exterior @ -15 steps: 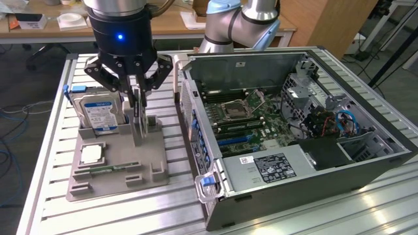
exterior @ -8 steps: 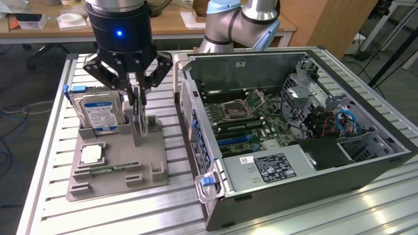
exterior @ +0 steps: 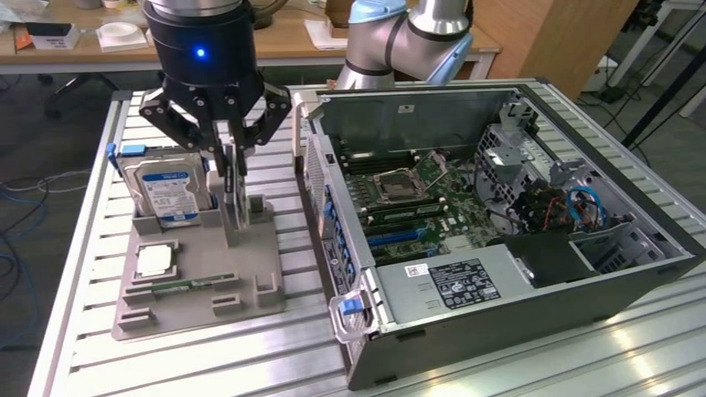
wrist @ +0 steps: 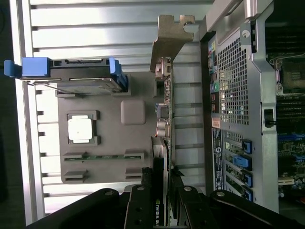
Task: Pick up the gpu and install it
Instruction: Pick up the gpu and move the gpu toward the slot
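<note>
Beside the open black and silver computer case [exterior: 497, 331], on the grey plastic parts holder [exterior: 198, 310], the boxy silver hard drive [exterior: 168, 190] stands near the thin dark gpu card [exterior: 238, 215], upright in its slot, which the black gripper [exterior: 230, 178] pinches and would best draw straight up, clear of the small green memory stick [exterior: 182, 285].

A slatted aluminium table [exterior: 83, 331] spans the frame, glare at its lower right. A wooden desk [exterior: 287, 45] runs along the top, perhaps a cabinet [exterior: 551, 41] at upper right, dark floor [exterior: 28, 223] at left.
</note>
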Motion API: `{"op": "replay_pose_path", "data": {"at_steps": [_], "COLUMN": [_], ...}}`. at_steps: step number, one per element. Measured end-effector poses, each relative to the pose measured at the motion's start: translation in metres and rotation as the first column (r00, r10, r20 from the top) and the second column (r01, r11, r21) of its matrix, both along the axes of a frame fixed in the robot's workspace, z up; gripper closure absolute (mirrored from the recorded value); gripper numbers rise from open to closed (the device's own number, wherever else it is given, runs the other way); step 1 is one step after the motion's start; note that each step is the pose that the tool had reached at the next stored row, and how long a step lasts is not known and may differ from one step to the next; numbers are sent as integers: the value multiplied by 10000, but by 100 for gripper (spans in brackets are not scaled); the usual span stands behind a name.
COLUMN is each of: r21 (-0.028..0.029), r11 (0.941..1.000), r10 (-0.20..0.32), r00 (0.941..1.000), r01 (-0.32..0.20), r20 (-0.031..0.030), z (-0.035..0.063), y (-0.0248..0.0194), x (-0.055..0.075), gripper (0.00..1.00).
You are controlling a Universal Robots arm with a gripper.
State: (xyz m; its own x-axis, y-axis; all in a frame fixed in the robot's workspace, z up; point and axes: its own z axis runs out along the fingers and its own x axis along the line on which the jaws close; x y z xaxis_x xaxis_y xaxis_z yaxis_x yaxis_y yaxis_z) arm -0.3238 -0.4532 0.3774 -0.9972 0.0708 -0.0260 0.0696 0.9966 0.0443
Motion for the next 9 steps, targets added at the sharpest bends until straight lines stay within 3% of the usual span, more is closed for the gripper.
{"op": "replay_pose_path", "data": {"at_steps": [9], "r21": [0], "r11": [10000], "r10": [1], "r00": [10000], "r01": [-1], "r20": [8], "z": [14], "y": [0], "x": [-19], "gripper": [74]}}
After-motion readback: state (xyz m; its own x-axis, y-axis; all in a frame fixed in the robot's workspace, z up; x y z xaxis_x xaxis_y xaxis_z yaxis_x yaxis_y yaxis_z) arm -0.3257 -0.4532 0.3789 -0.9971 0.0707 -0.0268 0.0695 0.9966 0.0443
